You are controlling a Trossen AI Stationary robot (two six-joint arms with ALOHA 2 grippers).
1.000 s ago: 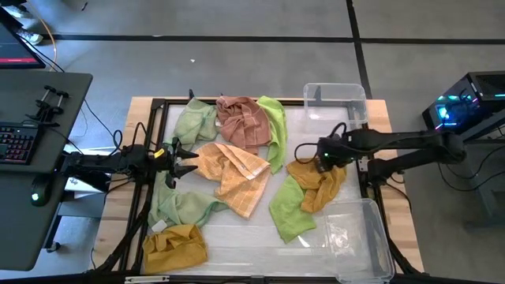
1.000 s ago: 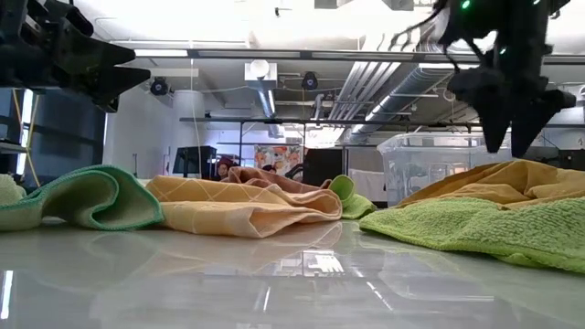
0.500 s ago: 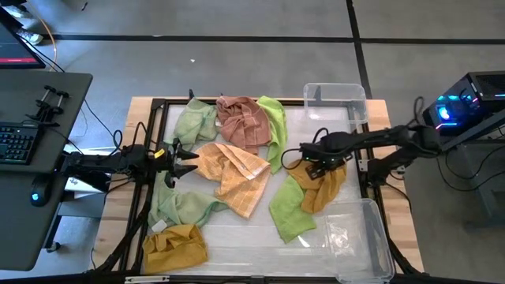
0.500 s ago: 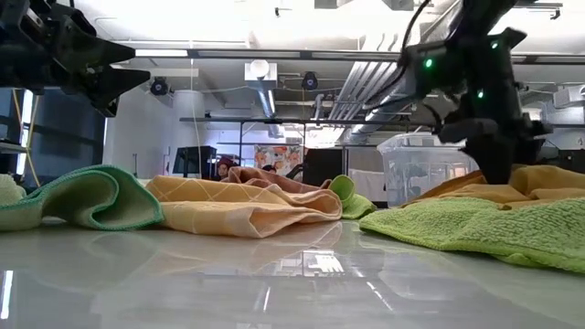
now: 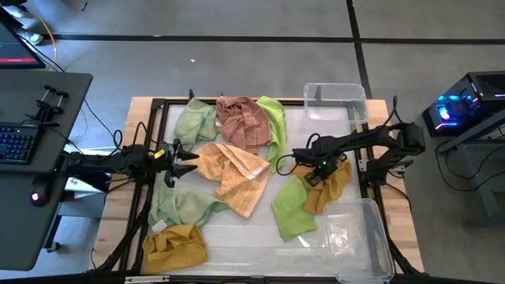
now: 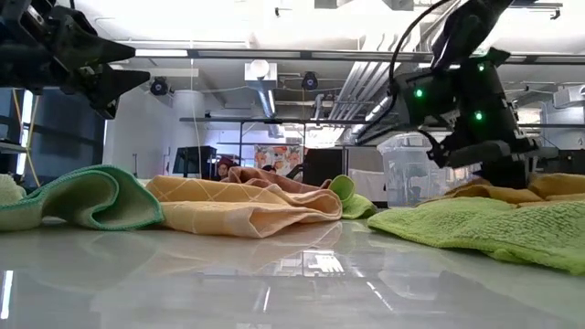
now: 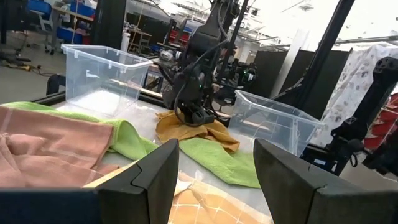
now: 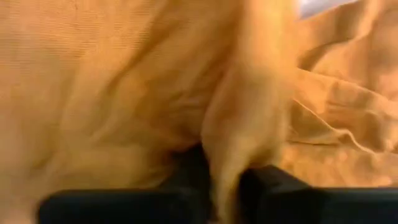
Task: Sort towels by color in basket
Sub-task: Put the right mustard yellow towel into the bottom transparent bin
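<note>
Several small towels lie loose on the white table. At the right, a mustard yellow towel (image 5: 327, 188) partly overlaps a bright green one (image 5: 289, 211). My right gripper (image 5: 312, 173) is down on the mustard towel and shut on it. A peach-orange towel (image 5: 233, 173) lies in the middle. Dusty pink (image 5: 243, 120), pale green (image 5: 196, 120) and bright green (image 5: 274, 126) towels lie at the far side. Another pale green towel (image 5: 177, 203) and another mustard one (image 5: 173, 246) lie near left. My left gripper (image 5: 188, 158) hangs open above the table's left side, holding nothing. My right gripper pinches a raised fold of the mustard yellow towel (image 8: 231, 146) between its two fingers (image 8: 186, 163), coming from above and pointing down. The rest of the towel lies slack on the table and on the bright green towel's edge.
A clear plastic bin (image 5: 335, 101) stands at the far right corner and a second clear bin (image 5: 359, 237) at the near right. A black frame (image 5: 158, 106) runs around the table. A desk with a keyboard (image 5: 16, 142) stands to the left.
My right gripper has come down onto the mustard yellow towel, shifting a little toward the table's left, and has shut on a fold of it. The cloth has bunched up under the fingers.
</note>
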